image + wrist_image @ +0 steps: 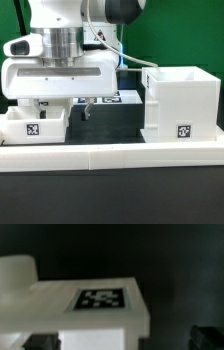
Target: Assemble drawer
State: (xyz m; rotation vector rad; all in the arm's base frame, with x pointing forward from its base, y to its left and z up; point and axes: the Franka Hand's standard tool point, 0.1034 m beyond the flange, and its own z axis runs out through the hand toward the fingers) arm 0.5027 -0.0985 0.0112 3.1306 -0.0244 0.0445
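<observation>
The drawer's tall white housing point(180, 100) stands at the exterior view's right, open at the top, with a tag low on its front. One small white tray point(35, 122) with a tag sits at the exterior view's left. My gripper point(64, 108) hangs just above the tray's right end. In the wrist view a tagged white tray part point(102, 299) lies under the gripper point(122, 340). The dark fingertips point(40, 342) stand wide apart on either side of the tray's edge. One fingertip is clearly apart from it. The gripper is open and holds nothing. A second tray is out of view.
The long low white border wall point(110, 152) runs along the front of the table. The marker board point(125, 97) lies flat behind, between the tray and the housing. The arm's large white hand hides the table's back left.
</observation>
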